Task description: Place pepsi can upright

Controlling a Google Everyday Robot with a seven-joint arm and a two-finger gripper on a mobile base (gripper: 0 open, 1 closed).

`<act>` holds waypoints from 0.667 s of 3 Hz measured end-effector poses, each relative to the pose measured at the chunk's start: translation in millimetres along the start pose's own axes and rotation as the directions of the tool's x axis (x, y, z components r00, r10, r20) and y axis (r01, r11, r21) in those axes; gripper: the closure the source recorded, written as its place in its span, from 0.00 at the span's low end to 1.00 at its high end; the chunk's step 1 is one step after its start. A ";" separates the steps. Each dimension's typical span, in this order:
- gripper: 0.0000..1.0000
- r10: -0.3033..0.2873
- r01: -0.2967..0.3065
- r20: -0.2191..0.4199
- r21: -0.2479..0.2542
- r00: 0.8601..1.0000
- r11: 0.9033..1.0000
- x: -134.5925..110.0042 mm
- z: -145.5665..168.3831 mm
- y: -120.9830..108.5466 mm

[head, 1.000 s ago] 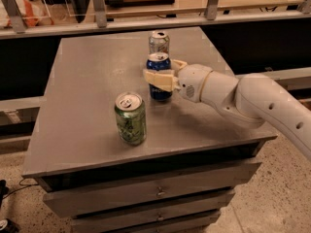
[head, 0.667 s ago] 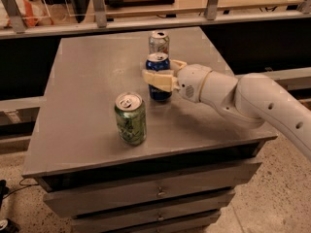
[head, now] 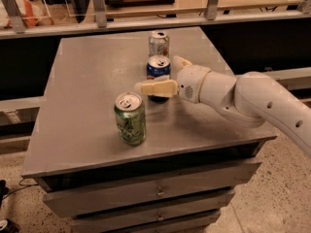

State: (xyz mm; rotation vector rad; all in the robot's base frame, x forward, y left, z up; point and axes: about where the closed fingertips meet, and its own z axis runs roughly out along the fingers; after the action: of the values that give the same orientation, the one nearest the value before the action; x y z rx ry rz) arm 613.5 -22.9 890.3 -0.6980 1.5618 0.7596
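Grey surface [head: 87,81] carries three cans. The gripper [head: 160,74], fingers apart, straddles the upright pepsi can [head: 158,66] near mid-surface. Just beyond the gripper stands a silvery-white can [head: 159,42], close to the back edge. A green can [head: 130,120] stands apart from the gripper, near the front edge.

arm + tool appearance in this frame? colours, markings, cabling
The arm is glossy white with rounded, bulbous shells, a small grille of dots near the wrist and a few dark dots on the forearm. No cables or sleeves show. The tool, at the pepsi can, is pale cream-yellow.
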 end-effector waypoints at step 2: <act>0.00 -0.039 0.042 -0.077 0.038 0.996 0.998 -12.2 -8.0 -5.6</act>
State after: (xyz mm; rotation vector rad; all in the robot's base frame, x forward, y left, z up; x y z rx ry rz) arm 614.6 -32.5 902.6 -0.7348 1.6229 0.6768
